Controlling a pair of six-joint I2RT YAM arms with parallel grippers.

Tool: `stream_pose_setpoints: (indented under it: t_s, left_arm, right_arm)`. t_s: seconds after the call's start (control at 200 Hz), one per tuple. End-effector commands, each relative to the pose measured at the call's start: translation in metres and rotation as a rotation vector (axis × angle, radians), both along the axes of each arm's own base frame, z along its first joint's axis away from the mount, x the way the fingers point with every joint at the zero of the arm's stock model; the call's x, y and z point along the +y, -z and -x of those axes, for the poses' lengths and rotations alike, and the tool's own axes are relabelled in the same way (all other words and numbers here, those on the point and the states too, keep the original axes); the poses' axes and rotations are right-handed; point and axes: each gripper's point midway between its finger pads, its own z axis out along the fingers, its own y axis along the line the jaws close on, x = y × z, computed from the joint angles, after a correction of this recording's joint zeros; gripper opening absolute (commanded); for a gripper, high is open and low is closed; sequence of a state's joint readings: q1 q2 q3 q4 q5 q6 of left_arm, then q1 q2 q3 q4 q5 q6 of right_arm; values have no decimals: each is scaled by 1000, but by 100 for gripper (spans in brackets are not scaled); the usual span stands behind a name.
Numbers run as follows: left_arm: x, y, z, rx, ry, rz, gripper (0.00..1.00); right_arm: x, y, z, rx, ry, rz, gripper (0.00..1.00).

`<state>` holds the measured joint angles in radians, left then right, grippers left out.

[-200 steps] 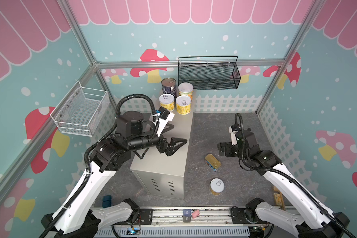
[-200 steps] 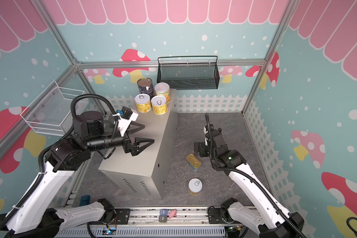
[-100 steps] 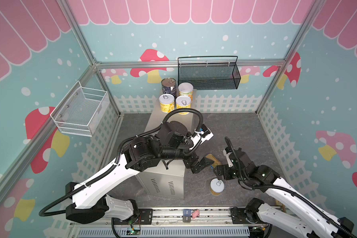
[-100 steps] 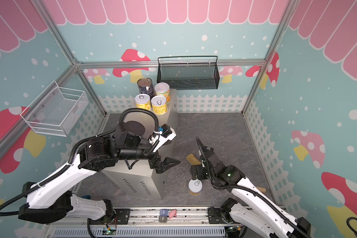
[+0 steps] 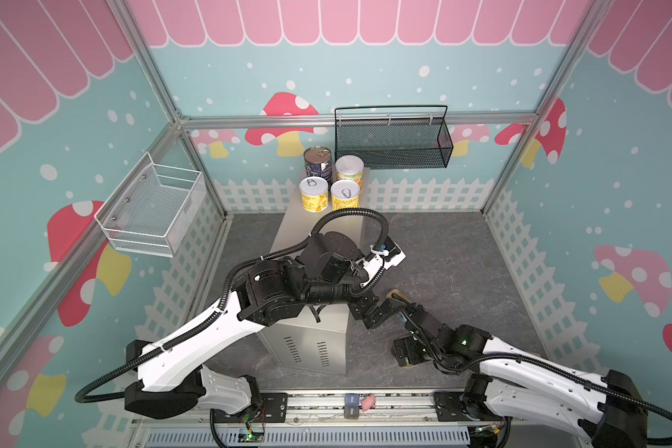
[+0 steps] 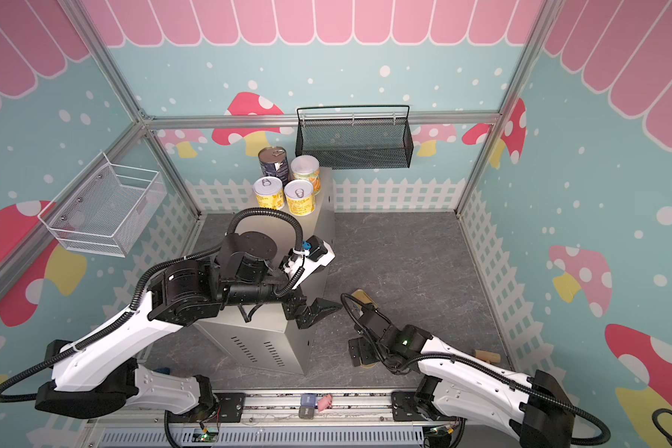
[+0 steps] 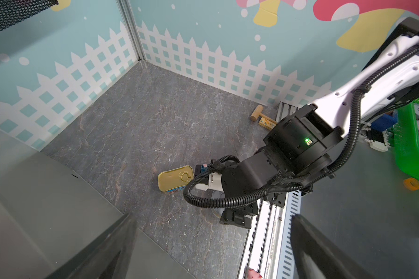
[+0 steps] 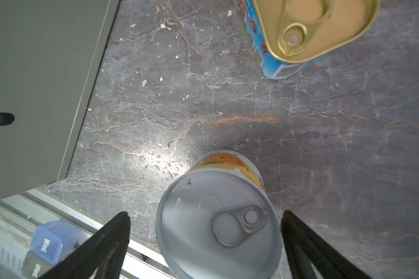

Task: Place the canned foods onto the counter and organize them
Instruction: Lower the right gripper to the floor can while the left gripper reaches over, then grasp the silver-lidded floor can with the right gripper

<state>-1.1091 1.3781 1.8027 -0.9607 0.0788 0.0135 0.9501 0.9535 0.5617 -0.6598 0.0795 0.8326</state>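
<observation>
Right gripper [image 8: 205,213] is hovering spread astride the short yellow can [image 8: 218,224] on the floor [image 8: 203,96]; it should be closing squarely mid-wall. Gold tin [image 7: 176,178] is lying at its twelve o'clock; left gripper [image 6: 321,312] is hanging spread, empty; four cans [image 5: 345,196] are occupying the counter's [image 5: 307,345] twelve-o'clock end.

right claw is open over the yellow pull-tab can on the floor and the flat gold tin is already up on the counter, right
Not quite: the flat gold tin is not on the counter. The left wrist view shows it lying on the floor beside the counter. The rest holds: the right claw is open over the yellow pull-tab can on the floor.
</observation>
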Motion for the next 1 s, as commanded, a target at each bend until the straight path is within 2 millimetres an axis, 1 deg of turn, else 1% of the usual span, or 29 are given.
stream_pose_setpoints:
  t_s: [0.0,0.15,0.36,0.47,0.575,0.65,0.725,0.811,0.881,0.996]
  left_arm:
    - [4,-9,7,-5,18,0,99]
    - [2,-10,5,-14,17,-9,100]
    - [-3,-10,2,-26,21,-21,99]
    - [-5,-7,0,-29,21,-31,99]
    - [-5,-6,-2,-37,14,-38,99]
    - [-3,-7,-3,-45,5,-39,99]
    - [2,-12,-4,-57,-6,-30,99]
    - [7,-18,-2,-71,-9,-13,99]
    - [13,-23,-1,-83,-14,-4,99]
    - [28,-39,9,-101,-4,40,99]
  right_arm:
    - [0,6,-3,-8,45,12,97]
    - [-2,12,0,-5,36,61,96]
    - [-4,17,2,-6,40,105,83]
    - [-7,13,1,-25,51,136,78]
    - [-4,6,-3,-40,45,145,74]
    - [1,-4,-8,-63,35,139,74]
    - [12,-18,-15,-99,7,112,74]
    - [24,-41,-25,-152,-27,84,75]
    - [30,-61,-34,-204,-41,73,75]
    - [39,-89,-47,-264,-75,50,75]
